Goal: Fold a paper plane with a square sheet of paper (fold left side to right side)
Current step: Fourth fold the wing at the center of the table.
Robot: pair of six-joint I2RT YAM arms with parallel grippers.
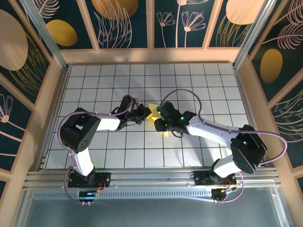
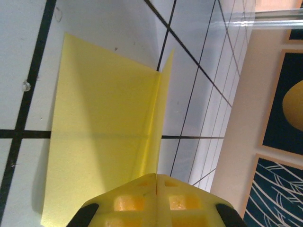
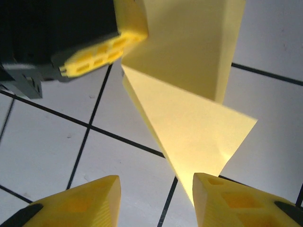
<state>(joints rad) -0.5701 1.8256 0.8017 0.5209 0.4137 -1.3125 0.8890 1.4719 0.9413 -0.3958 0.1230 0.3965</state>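
Observation:
The square sheet of paper (image 1: 153,115) is pale yellow and partly folded, and lies on the white grid table between the two grippers. My left gripper (image 1: 144,114) is shut on an upright flap of the sheet (image 2: 160,118); the flat part (image 2: 104,137) spreads out to the left of the shut jaws (image 2: 156,178). In the right wrist view a pointed triangular layer of the paper (image 3: 194,127) rises above the table. My right gripper (image 3: 154,191) stands open just short of it, with the right fingertip (image 3: 222,196) close beside the paper's lower edge. The left gripper's fingers (image 3: 102,52) pinch the sheet at the upper left.
Black grid lines cross the white table (image 1: 189,80). Wooden rails and patterned walls (image 1: 151,56) enclose it on three sides. Both arms reach in toward the middle, with the right arm's elbow (image 1: 246,146) at the lower right and the left arm's (image 1: 78,132) at the lower left.

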